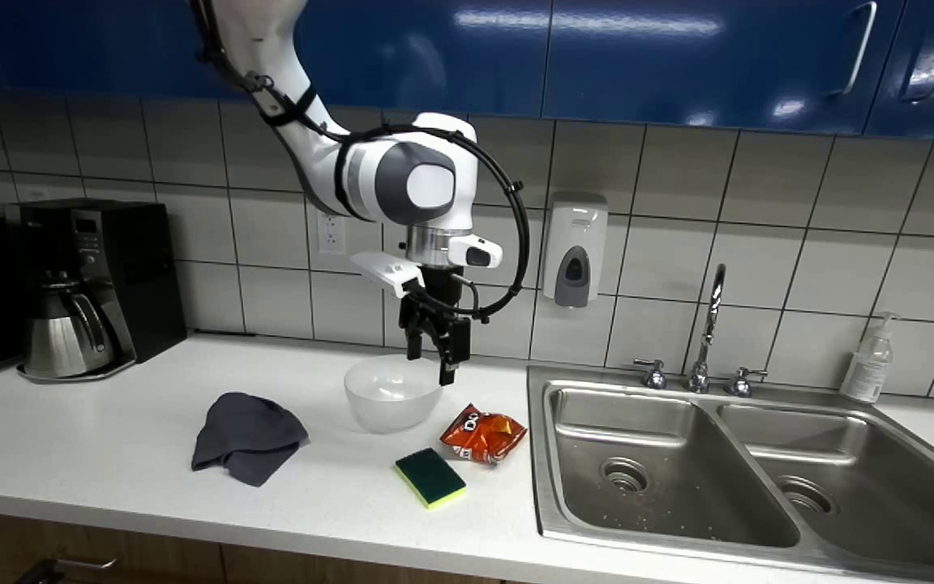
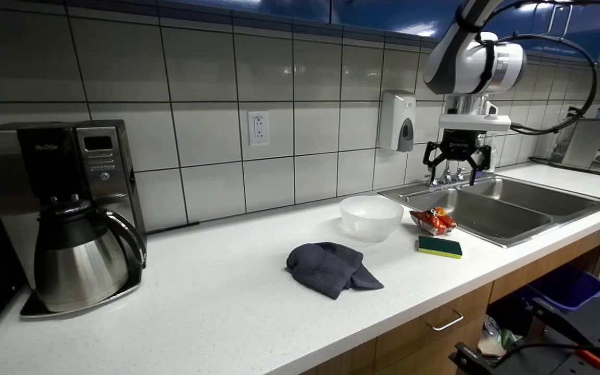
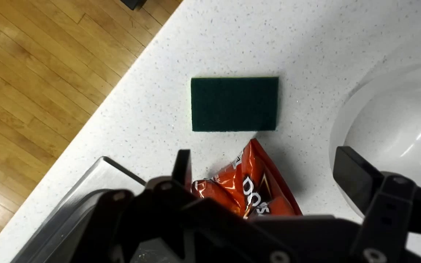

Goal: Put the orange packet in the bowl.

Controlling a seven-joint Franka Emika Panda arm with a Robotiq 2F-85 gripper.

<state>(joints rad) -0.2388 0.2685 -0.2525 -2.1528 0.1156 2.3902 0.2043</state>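
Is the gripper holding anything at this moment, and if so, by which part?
Nothing is held: the gripper is open and empty, and the orange snack packet lies on the white countertop, clear of it.

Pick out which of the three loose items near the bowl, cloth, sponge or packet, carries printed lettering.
The orange snack packet: white letters show on it, while the charcoal cloth and green-and-yellow scouring sponge show none.

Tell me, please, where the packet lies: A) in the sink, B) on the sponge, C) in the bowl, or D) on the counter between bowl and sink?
D: both exterior views show the packet on the counter, between bowl and sink.
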